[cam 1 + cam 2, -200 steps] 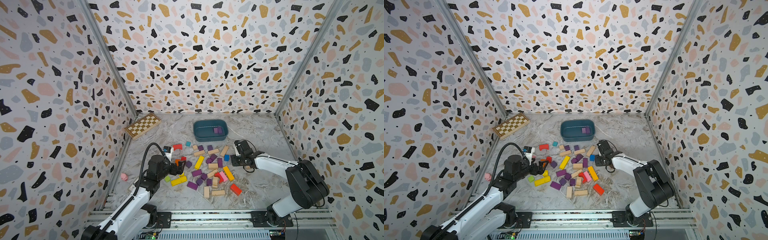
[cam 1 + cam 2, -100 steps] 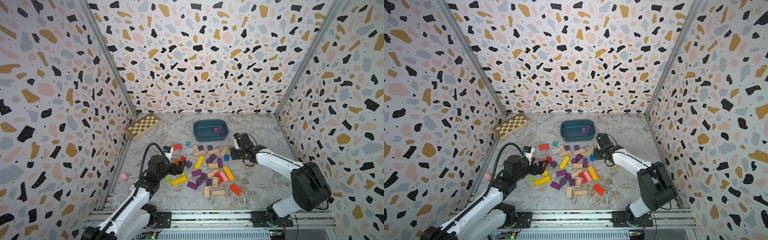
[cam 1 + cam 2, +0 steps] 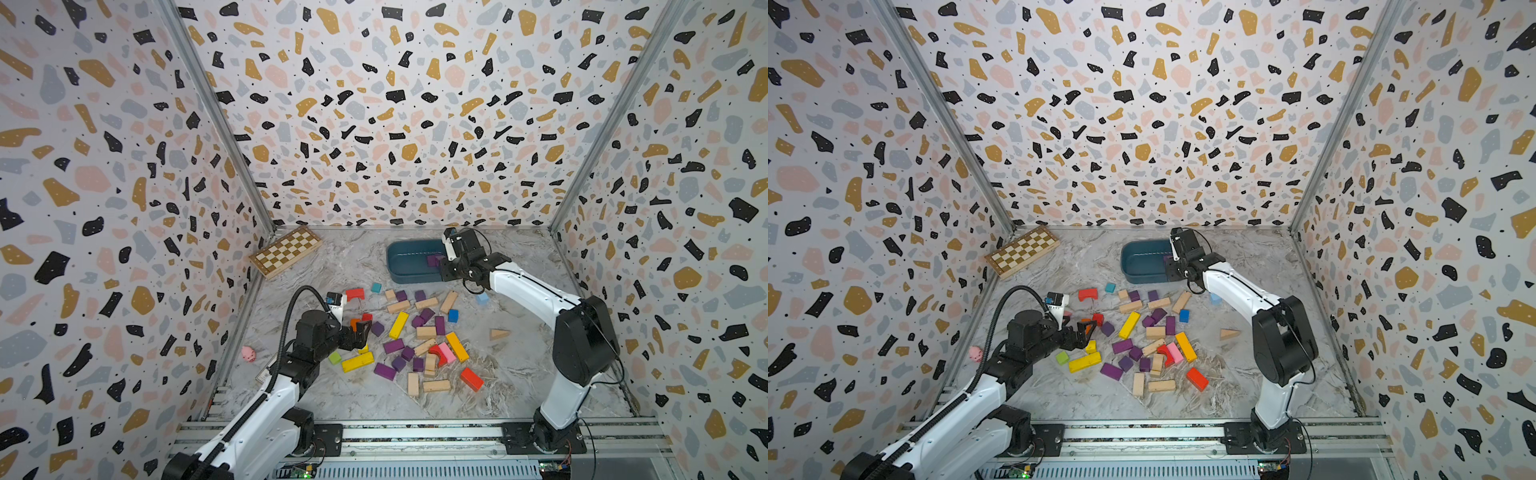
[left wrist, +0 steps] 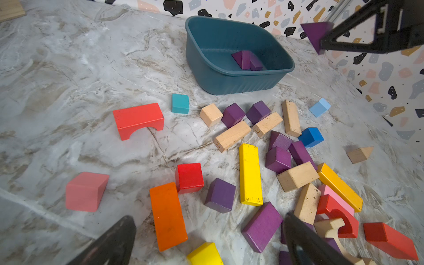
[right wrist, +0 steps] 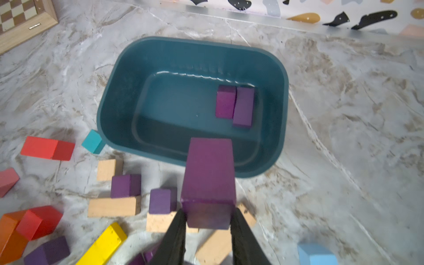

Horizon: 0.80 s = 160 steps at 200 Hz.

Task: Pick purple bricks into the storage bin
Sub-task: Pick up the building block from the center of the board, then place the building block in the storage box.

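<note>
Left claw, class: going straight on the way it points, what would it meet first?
Probably the purple cube, lying just ahead of the open left claw; the orange bar sits beside that line. Depth is unclear.

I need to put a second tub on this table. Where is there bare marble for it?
Bare marble lies between the chessboard and the storage bin, but the strip between the block pile and the front rail is too narrow. Right of the bin is bare too. The middle, just in front of the bin, is crowded by that pile.
</note>
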Available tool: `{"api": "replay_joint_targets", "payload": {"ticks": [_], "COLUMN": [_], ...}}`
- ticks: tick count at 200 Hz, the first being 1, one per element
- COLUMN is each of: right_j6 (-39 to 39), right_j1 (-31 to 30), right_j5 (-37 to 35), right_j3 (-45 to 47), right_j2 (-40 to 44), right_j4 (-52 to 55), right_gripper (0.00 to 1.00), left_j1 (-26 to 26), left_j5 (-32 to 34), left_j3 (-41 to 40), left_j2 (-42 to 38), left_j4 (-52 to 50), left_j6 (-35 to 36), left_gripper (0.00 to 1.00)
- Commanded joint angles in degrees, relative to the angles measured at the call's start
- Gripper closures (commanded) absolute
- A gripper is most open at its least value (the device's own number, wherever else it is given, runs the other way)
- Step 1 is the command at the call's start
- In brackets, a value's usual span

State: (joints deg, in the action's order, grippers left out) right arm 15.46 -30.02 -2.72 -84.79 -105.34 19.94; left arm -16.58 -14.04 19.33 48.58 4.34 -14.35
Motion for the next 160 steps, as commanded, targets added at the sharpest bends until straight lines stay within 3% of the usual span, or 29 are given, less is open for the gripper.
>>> {"api": "replay_joint_targets", "payload": {"ticks": [1,70,160], "right_j6": [-0.9,-0.3,2.5], "right_j1": [-0.2,-0.4,-1.0], "right_j5": [0.8,2.7,2.0], "right_j3": [-6.8,-25.7,-32.1], "right_j2": [-4.1,-20.3,-28.8], "right_j4": [3.1,8.4,9.6], "right_gripper": [0.72,0.72,0.73], "left_j1": [-0.2,-0.2,-0.1], "left_j5": [0.4,0.4,0.4], "left_j3": [-0.7,-0.9,-1.1], "left_j2": [-0.7,-1.0,-1.6], "left_j4": [1.9,2.1,2.2], "left_j6": [0.0,0.0,0.0], "left_gripper": [0.01,0.01,0.01]}}
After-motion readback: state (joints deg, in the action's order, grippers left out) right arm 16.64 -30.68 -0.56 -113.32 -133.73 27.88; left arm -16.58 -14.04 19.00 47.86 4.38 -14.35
